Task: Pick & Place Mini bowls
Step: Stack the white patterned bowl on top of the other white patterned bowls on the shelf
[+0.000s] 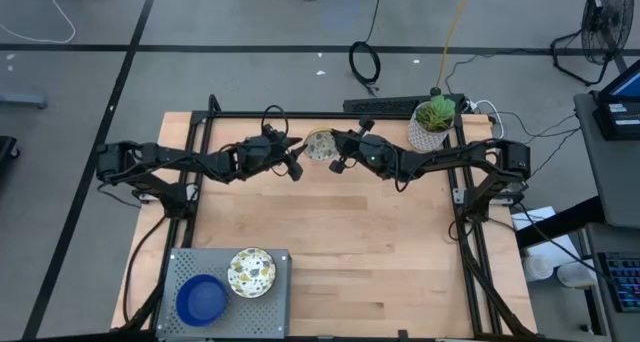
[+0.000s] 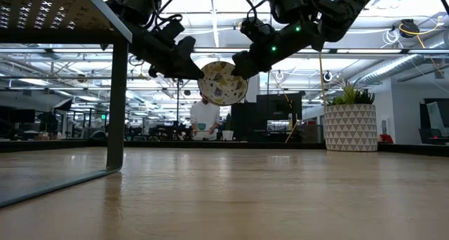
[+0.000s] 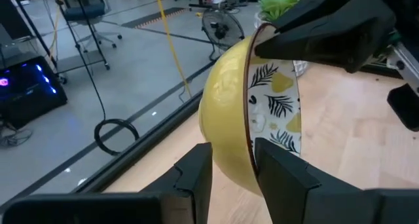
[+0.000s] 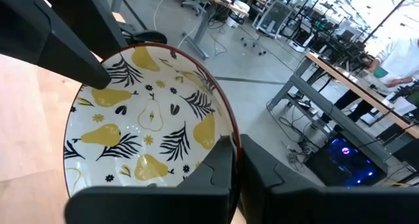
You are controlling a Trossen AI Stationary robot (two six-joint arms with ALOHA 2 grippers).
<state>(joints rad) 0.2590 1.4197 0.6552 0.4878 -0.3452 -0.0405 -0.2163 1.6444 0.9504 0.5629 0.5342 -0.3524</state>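
wide bare table (image 1: 380, 252) lies open – only the plant pot (image 1: 431, 124) and corner tray (image 1: 175, 272) obstruct.

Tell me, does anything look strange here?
Yes: a patterned bowl hangs on edge in mid-air above the table, pinched at the rim by the right gripper only, with the left gripper part open around the opposite rim.

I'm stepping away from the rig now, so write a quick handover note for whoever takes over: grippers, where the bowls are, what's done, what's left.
Left gripper: part open around the rim of the pear-patterned bowl, held in the air over the table's far edge.
Right gripper: shut on the opposite rim of that bowl; only the right arm holds it, mid-handover.
Grey tray, near left corner: holds a blue bowl and a speckled bowl.
Done: two bowls in the tray.
Left: the left gripper must close and the right release, then the bowl gets placed. No other bowls are in view.
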